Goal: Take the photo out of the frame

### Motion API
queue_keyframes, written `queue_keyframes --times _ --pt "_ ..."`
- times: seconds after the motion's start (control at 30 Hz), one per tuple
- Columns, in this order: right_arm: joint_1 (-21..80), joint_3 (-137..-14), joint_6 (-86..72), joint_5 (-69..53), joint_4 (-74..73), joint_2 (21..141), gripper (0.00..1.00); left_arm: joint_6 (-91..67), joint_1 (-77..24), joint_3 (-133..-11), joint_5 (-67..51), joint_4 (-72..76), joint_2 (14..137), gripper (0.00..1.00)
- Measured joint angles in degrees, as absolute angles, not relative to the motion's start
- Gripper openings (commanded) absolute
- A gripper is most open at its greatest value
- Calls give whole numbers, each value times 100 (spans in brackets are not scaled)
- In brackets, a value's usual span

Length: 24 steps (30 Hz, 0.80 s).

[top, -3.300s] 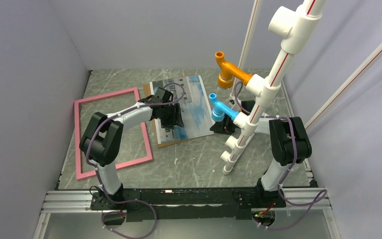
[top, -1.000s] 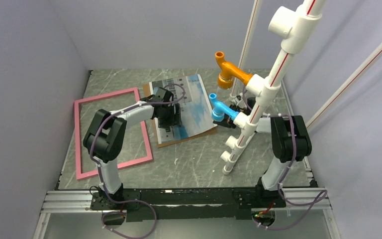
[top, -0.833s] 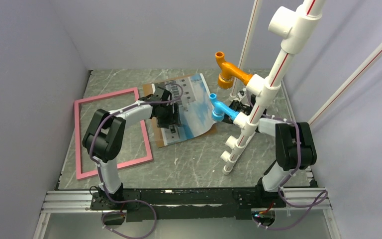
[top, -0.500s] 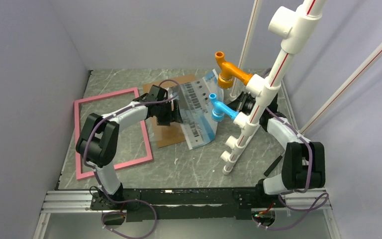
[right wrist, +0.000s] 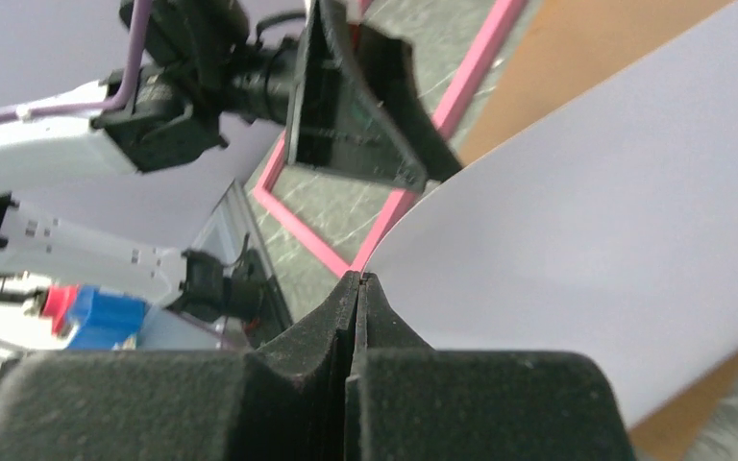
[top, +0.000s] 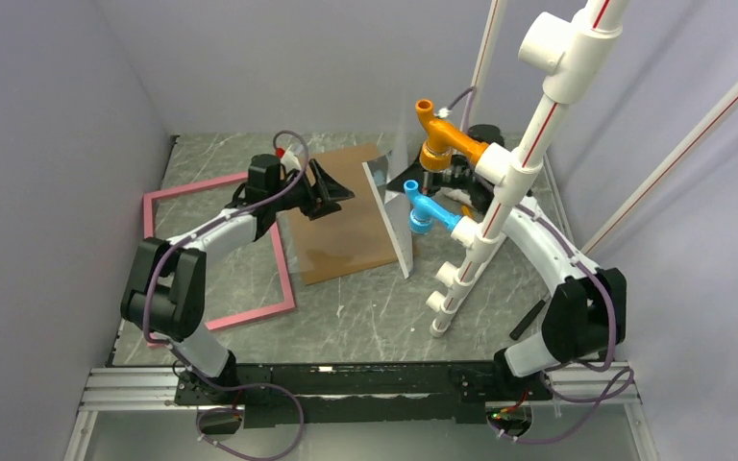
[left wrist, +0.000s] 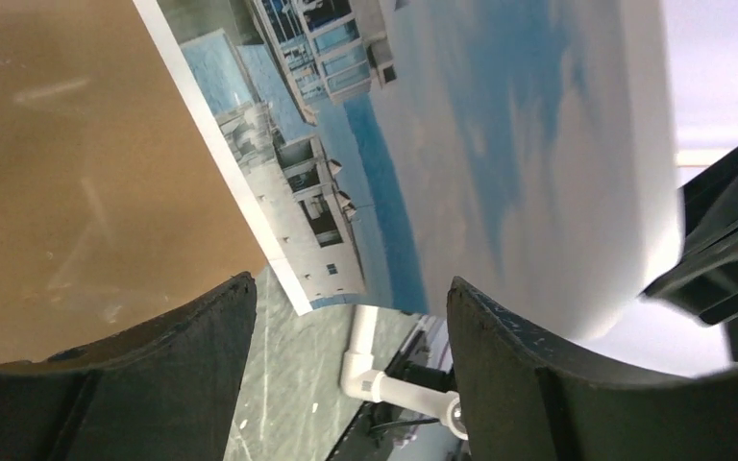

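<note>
Your right jaws are shut on one edge of the photo (top: pixel 394 226), holding it raised and nearly upright, edge-on to the overhead camera. Your left jaws stand open, gripping nothing, above the board (top: pixel 341 240) and facing the photo's printed side. The board lies flat on the tabletop (top: pixel 375 317). The frame (top: pixel 202 185) lies flat just left of the board.

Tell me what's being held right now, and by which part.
The right fingers pinch the photo by its edge, near a corner, holding it up on edge. The left fingers are open and hold nothing.
</note>
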<state>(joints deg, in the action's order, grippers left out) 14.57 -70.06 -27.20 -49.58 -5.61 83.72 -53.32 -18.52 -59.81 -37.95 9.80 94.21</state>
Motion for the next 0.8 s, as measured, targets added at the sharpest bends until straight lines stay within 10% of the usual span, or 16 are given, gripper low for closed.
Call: queue_keyframes --times 0.4,0.8 --pt "2287 -7166 -2458 -5614 -602 9535 0 -6617 -1125 -5223 -4193 2604 9153 98" --pt "2571 -7168 -2449 -5625 -508 9598 0 -5369 -1848 -7544 -3457 517 9710 84"
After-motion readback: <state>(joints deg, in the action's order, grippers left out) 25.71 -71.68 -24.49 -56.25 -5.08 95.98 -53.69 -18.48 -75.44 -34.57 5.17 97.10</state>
